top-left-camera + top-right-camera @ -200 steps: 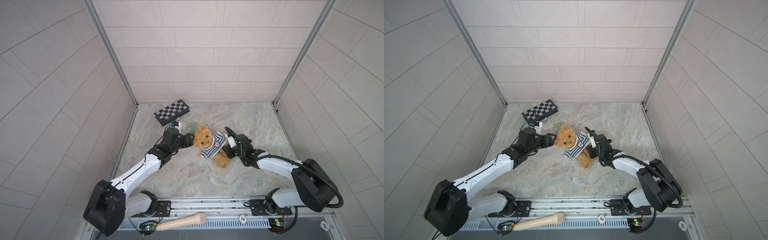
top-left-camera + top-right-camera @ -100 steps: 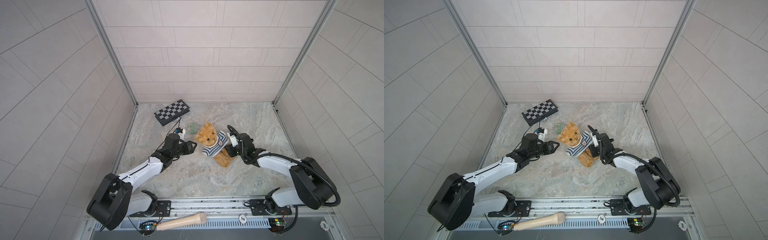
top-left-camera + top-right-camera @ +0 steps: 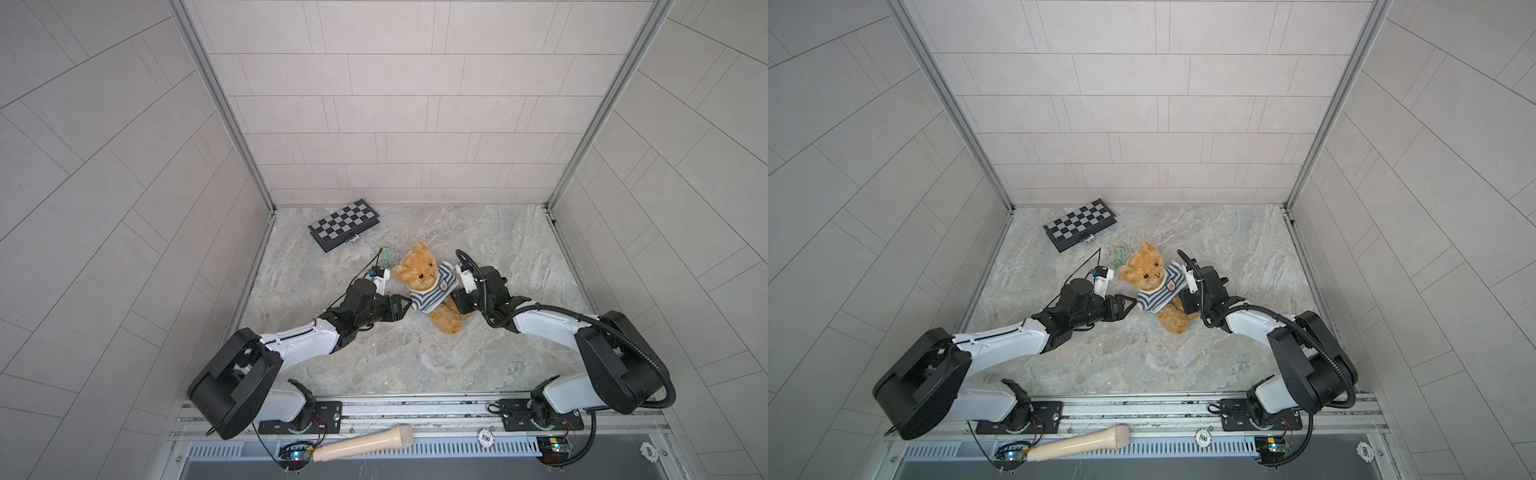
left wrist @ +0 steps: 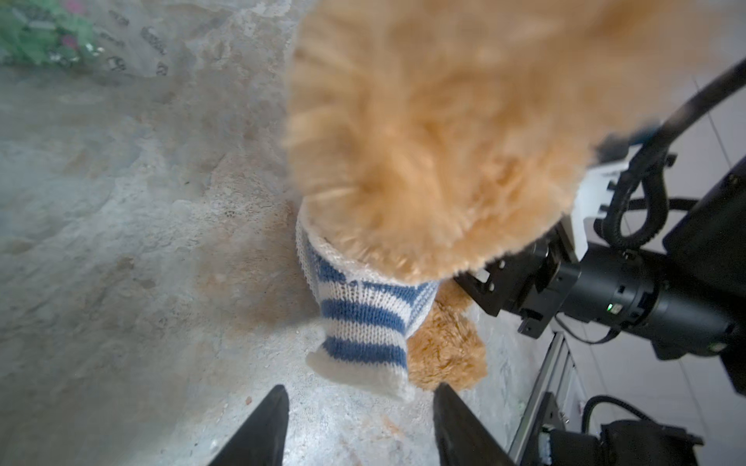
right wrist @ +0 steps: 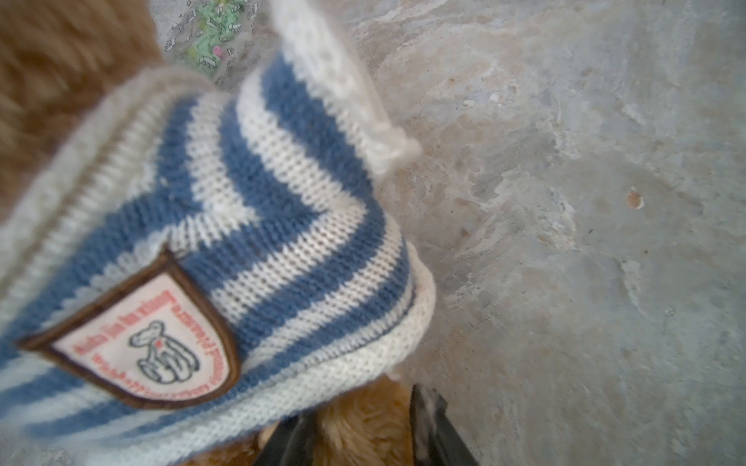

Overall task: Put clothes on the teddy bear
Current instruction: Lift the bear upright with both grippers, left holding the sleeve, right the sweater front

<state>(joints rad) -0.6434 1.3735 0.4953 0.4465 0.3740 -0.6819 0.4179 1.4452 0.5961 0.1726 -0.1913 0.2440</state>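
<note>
The teddy bear [image 3: 419, 272] sits half upright in the middle of the floor in both top views, head toward the back wall. A blue-and-white striped sweater [image 3: 432, 293] with a shield badge [image 5: 149, 347] covers its chest. My left gripper [image 3: 405, 307] is open at the sweater's left edge. In the left wrist view its fingertips [image 4: 278, 397] stand apart over bare floor, just short of a striped cuff [image 4: 363, 359]. My right gripper [image 5: 363, 431] is shut on the bear's fur below the sweater hem, on the bear's own left side [image 3: 1183, 301].
A folded chessboard [image 3: 344, 224] lies at the back left, and a small green packet [image 3: 385, 259] sits by the bear's head. A wooden handle [image 3: 365, 442] and a poker chip [image 3: 485, 436] rest on the front rail. Tiled walls close three sides.
My left gripper came away from the bear's head and moved toward the front rail and right to the sweater's lower left edge. The bear shifted slightly right, with the right gripper still at its side.
</note>
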